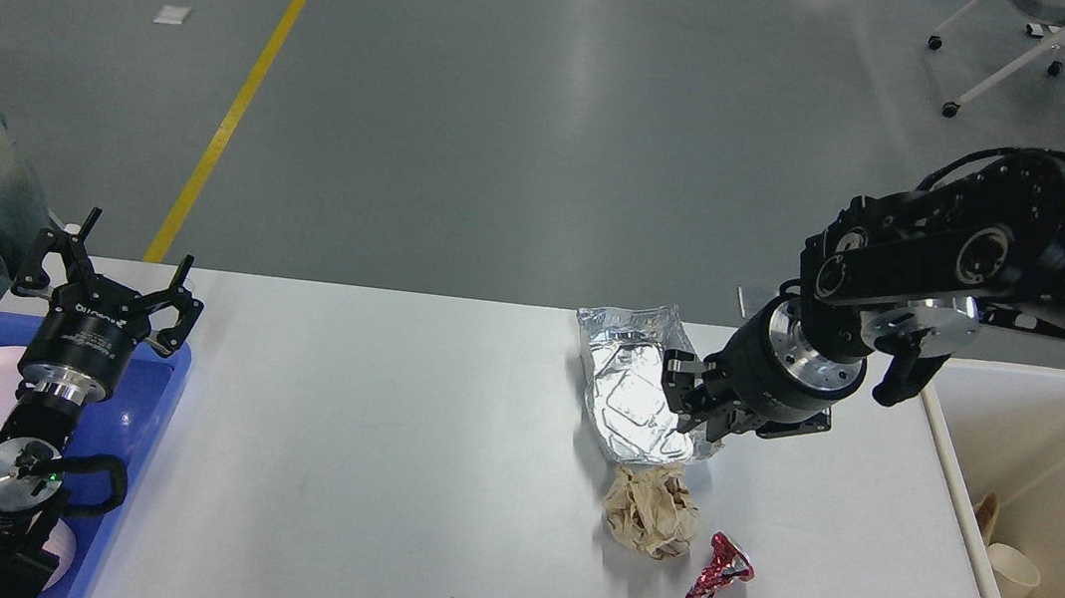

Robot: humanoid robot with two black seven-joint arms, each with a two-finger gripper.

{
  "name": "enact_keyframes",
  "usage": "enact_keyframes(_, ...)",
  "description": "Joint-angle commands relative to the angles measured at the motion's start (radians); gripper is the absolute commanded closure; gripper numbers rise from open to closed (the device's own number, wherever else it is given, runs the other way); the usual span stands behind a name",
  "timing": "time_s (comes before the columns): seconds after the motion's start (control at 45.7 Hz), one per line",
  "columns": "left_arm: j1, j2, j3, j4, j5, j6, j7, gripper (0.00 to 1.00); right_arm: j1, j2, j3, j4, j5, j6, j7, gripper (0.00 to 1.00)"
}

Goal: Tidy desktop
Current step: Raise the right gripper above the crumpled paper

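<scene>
Right pincer (688, 397), spread and empty, hangs above the desktop (393, 464) by foil bag (627, 390)

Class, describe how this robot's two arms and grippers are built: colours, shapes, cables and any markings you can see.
Both arms are black with round joint housings and polished silver metal rings at the wrists. The left gripper has skeletal black fingers on a cylindrical body bearing small white lettering, a looped black cable and a green light below it. The right gripper ends a thicker arm with silver discs and a black cable arching above.

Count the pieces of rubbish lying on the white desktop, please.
3: foil bag by the right gripper, brown paper ball just nearer, crushed red can nearest. None seems hidden.
</scene>
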Motion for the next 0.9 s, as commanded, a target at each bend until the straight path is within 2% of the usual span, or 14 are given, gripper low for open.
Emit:
enact_keyframes(0.0,0.000,0.000,0.000,0.000,0.000,0.000,0.000,0.04,0.135,-0.019,-0.032,0.016,0.000,0.101,0.000,1.00)
enact_keyframes(0.131,0.000,0.000,0.000,0.000,0.000,0.000,0.000,0.04,0.293,-0.026,-0.052,0.015,-0.014,0.317,0.001,1.00)
enact_keyframes(0.197,0.000,0.000,0.000,0.000,0.000,0.000,0.000,0.04,0.366,-0.036,-0.066,0.015,-0.014,0.386,0.001,1.00)
enact_keyframes(0.219,0.000,0.000,0.000,0.000,0.000,0.000,0.000,0.04,0.404,-0.036,-0.072,0.015,-0.014,0.409,0.001,0.97)
enact_keyframes(0.241,0.000,0.000,0.000,0.000,0.000,0.000,0.000,0.04,0.428,-0.036,-0.075,0.015,-0.014,0.417,0.001,0.89)
enact_keyframes(0.263,0.000,0.000,0.000,0.000,0.000,0.000,0.000,0.04,0.451,-0.036,-0.080,0.015,-0.016,0.416,0.001,0.75)
enact_keyframes(0.285,0.000,0.000,0.000,0.000,0.000,0.000,0.000,0.04,0.472,-0.036,-0.084,0.013,-0.016,0.410,0.001,0.50)
enact_keyframes(0.307,0.000,0.000,0.000,0.000,0.000,0.000,0.000,0.04,0.489,-0.034,-0.089,0.012,-0.013,0.402,0.001,0.17)
enact_keyframes(0.328,0.000,0.000,0.000,0.000,0.000,0.000,0.000,0.04,0.503,-0.036,-0.095,0.009,-0.002,0.388,0.000,0.00)
enact_keyframes(0.679,0.000,0.000,0.000,0.001,0.000,0.000,0.000,0.04,0.567,-0.033,-0.132,0.013,-0.013,0.384,0.000,0.00)
enact_keyframes(0.876,0.000,0.000,0.000,0.000,0.000,0.000,0.000,0.04,0.486,-0.023,-0.126,0.012,0.000,0.364,0.000,0.00)
